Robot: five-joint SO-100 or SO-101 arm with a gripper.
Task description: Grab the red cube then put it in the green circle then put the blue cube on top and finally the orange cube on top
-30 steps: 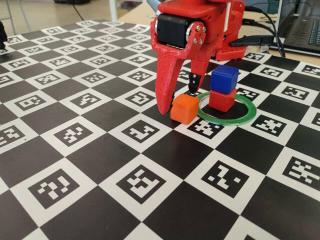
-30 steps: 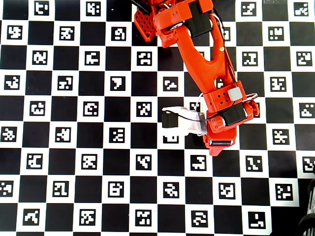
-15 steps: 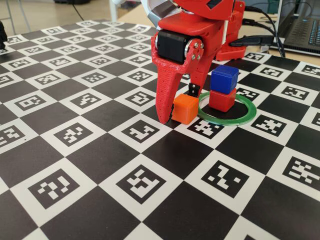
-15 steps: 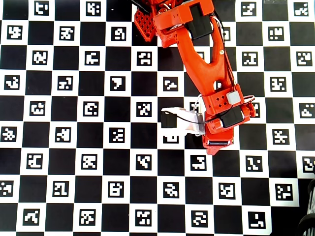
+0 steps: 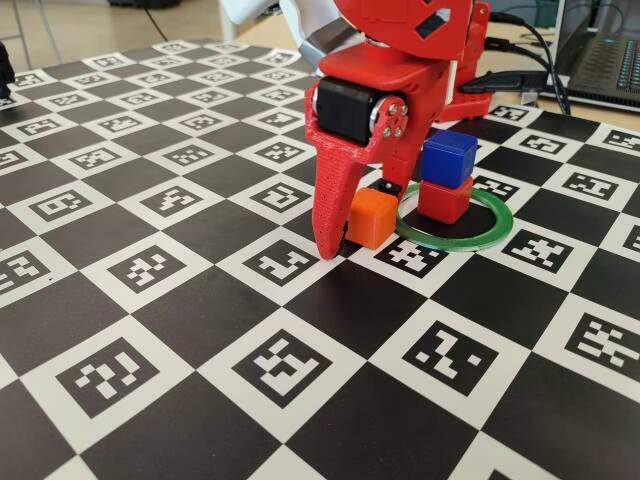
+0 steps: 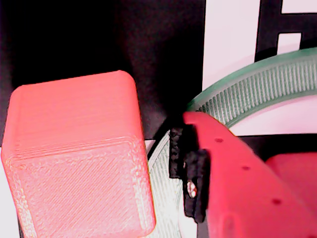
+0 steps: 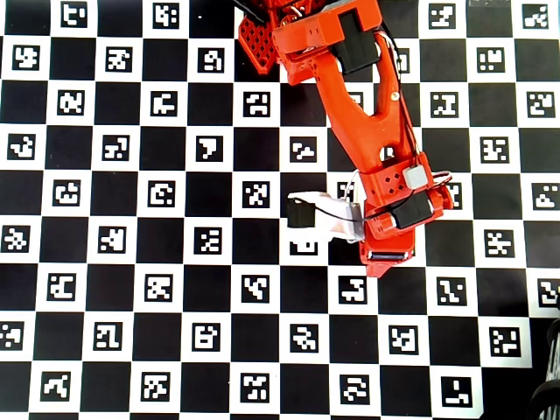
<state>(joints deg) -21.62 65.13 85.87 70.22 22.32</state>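
Observation:
In the fixed view the orange cube (image 5: 372,218) sits on the board just left of the green circle (image 5: 493,232). The blue cube (image 5: 448,158) rests on the red cube (image 5: 444,200) inside that ring. My red gripper (image 5: 358,220) is open and straddles the orange cube: the long finger reaches the board at its left, the black-tipped jaw hangs behind its right. The wrist view shows the orange cube (image 6: 74,158) close up, and a strip of the green circle (image 6: 262,89) shows between it and the black pad (image 6: 190,168). From overhead the arm (image 7: 376,140) hides all the cubes.
The table is a black-and-white checkerboard of printed markers (image 5: 290,365). A laptop (image 5: 605,60) and cables (image 5: 520,80) lie at the back right, beside the arm's red base (image 5: 470,95). A white camera mount (image 7: 319,219) sticks out left of the gripper.
The gripper has come down around the orange cube; its long finger tip now reaches the board. The cubes and ring have stayed put.

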